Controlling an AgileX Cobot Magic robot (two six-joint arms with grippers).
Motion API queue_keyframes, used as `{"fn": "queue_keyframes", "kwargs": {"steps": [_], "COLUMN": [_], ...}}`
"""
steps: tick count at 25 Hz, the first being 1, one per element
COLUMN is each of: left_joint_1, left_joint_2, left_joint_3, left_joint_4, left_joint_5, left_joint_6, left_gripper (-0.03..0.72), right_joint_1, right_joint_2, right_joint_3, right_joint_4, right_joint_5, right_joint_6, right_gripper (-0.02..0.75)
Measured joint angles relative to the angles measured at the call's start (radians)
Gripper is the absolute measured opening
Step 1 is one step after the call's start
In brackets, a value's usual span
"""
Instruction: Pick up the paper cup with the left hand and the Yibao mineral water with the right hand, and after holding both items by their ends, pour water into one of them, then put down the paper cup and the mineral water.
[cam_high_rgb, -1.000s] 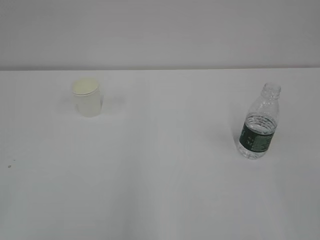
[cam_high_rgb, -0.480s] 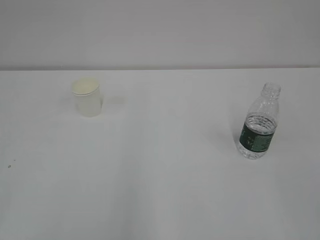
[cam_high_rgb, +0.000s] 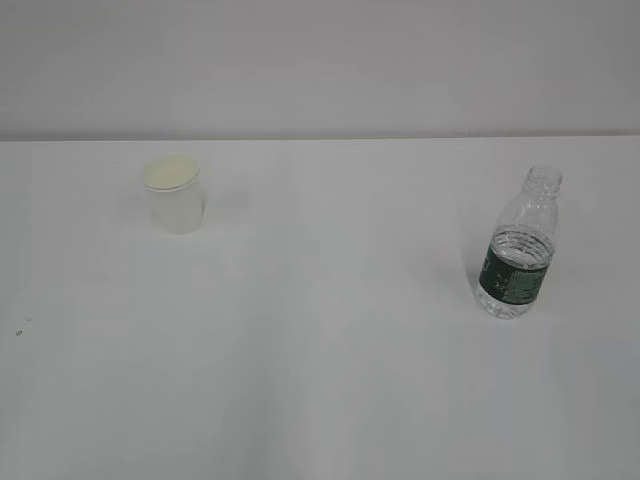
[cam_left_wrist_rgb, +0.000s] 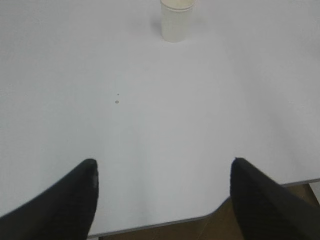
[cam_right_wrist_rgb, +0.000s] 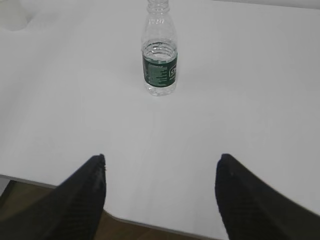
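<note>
I see the paper cup (cam_left_wrist_rgb: 176, 21) upright, well ahead of my left hand (cam_left_wrist_rgb: 164, 172), jaws apart and empty. The Yibao mineral water (cam_right_wrist_rgb: 160, 55) stands upright ahead of my right hand (cam_right_wrist_rgb: 161, 167), likewise spread, nearer its target.

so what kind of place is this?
Likely a lab test bench, not a home: a bare white table against a blank wall, with only a paper cup and an uncapped water bottle.
</note>
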Motion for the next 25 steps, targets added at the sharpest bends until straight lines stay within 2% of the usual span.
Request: {"fn": "queue_keyframes", "kwargs": {"steps": [10, 25], "left_joint_1": [0.000, 0.000], "left_joint_2": [0.094, 0.157], "left_joint_3": [-0.011, -0.011], "left_joint_4": [-0.011, -0.036], "left_joint_5": [0.000, -0.016], "left_joint_6": [0.000, 0.000], "left_gripper": [0.593, 0.593], "right_joint_1": [0.000, 0.000], "right_joint_2": [0.005, 0.211], "right_joint_3": [0.000, -0.029], "right_joint_4": [0.042, 0.066], "right_joint_5": [0.017, 0.003], "right_joint_6": [0.024, 0.026], "right_gripper": [0.517, 0.517]}}
